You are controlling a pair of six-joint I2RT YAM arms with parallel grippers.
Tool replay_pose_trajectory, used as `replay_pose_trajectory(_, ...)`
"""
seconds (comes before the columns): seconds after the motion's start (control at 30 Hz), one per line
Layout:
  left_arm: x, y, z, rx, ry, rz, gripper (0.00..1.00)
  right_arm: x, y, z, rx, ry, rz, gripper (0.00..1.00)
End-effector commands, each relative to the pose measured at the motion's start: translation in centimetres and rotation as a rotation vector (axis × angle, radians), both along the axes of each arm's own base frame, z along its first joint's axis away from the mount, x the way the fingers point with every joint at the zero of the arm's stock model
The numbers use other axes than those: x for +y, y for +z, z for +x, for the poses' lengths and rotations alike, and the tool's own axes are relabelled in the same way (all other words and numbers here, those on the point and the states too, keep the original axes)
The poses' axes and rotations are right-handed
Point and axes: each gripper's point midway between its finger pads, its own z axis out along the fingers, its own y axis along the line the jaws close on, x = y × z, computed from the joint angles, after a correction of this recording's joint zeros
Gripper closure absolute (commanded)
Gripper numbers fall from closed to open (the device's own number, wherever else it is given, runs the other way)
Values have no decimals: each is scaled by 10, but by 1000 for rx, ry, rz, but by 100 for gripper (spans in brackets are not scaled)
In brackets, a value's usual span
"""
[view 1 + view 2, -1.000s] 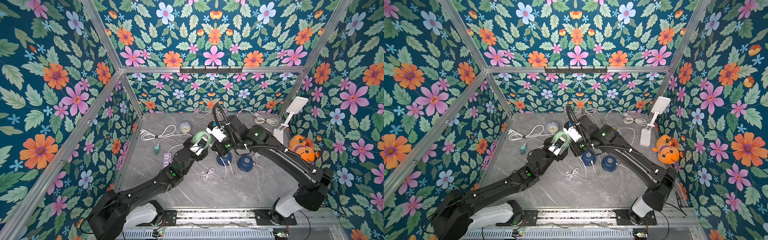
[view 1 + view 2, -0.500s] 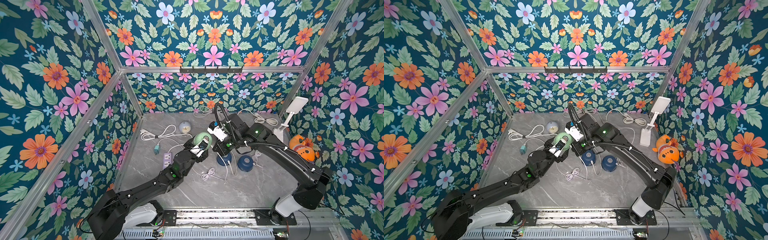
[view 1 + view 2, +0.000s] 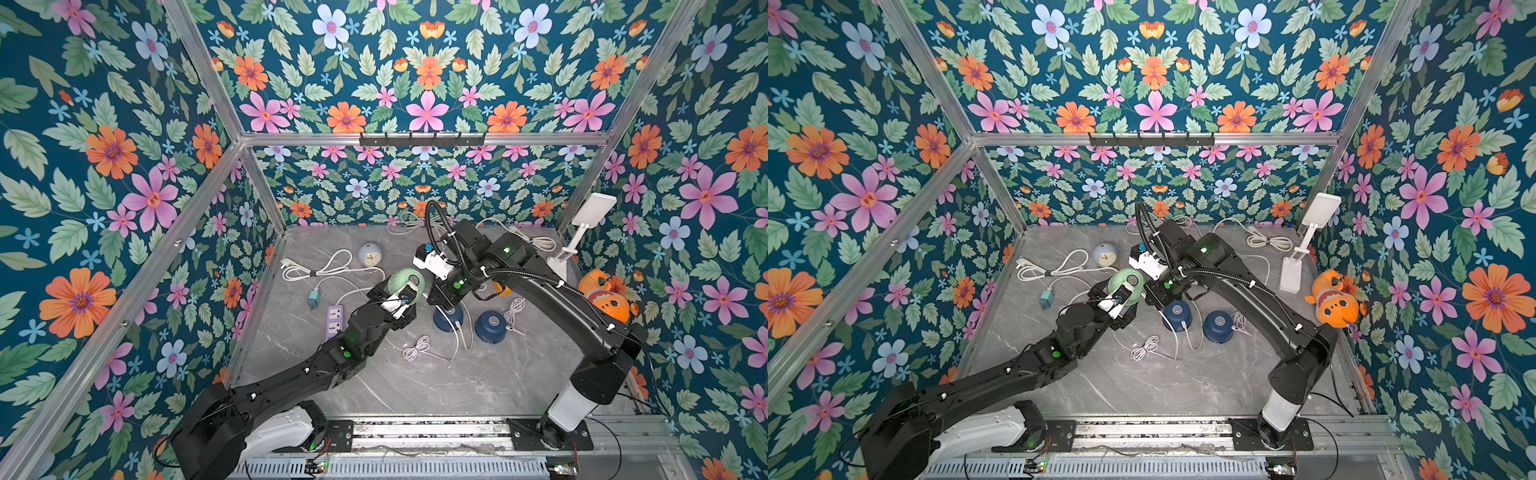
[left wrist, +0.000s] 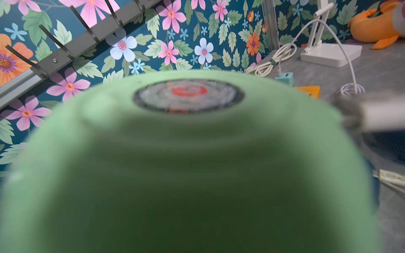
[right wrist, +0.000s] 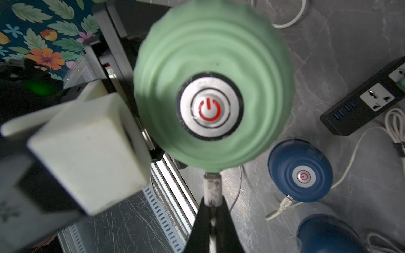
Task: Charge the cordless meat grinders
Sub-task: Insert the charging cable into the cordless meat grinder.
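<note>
My left gripper (image 3: 405, 298) is shut on the mint green meat grinder (image 3: 406, 281), holding it off the table; the dome fills the left wrist view (image 4: 190, 153) and hides the fingers. My right gripper (image 5: 211, 208) is shut on a white charging plug (image 5: 211, 188). The tip of that plug meets the green grinder's (image 5: 212, 65) rim. Two navy grinders (image 3: 448, 320) (image 3: 491, 326) sit on the table below the right wrist. The nearer one (image 5: 301, 170) has a white cable connector (image 5: 285, 200) at its rim.
A power strip (image 3: 334, 316) and a teal adapter (image 3: 312, 298) lie to the left, with white cords around them. A pale blue alarm clock (image 3: 370, 254) stands behind. A coiled cable (image 3: 415, 347) lies in front. A white lamp (image 3: 577, 245) and an orange plush (image 3: 604, 291) are on the right.
Hardly anything differs. Both arms stay nearly still, the green grinder held up and the right wrist beside it shifting only slightly.
</note>
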Motion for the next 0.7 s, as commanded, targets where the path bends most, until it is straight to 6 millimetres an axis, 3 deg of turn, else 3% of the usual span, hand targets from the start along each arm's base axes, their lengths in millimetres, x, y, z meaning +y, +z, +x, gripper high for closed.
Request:
replay_pose_trajectory(0.0,-19,-11,-15,12,-136,62,75,18,23,29,-176,32,80,100)
replay_pose_trajectory(0.37,-27,-14,-21,22,-160,72,78,43,41,34,-148,50,170,100)
replay_pose_trajectory(0.67,-31,-19,-26,33,-174,83,79,42,48,48,-198,23,162,100)
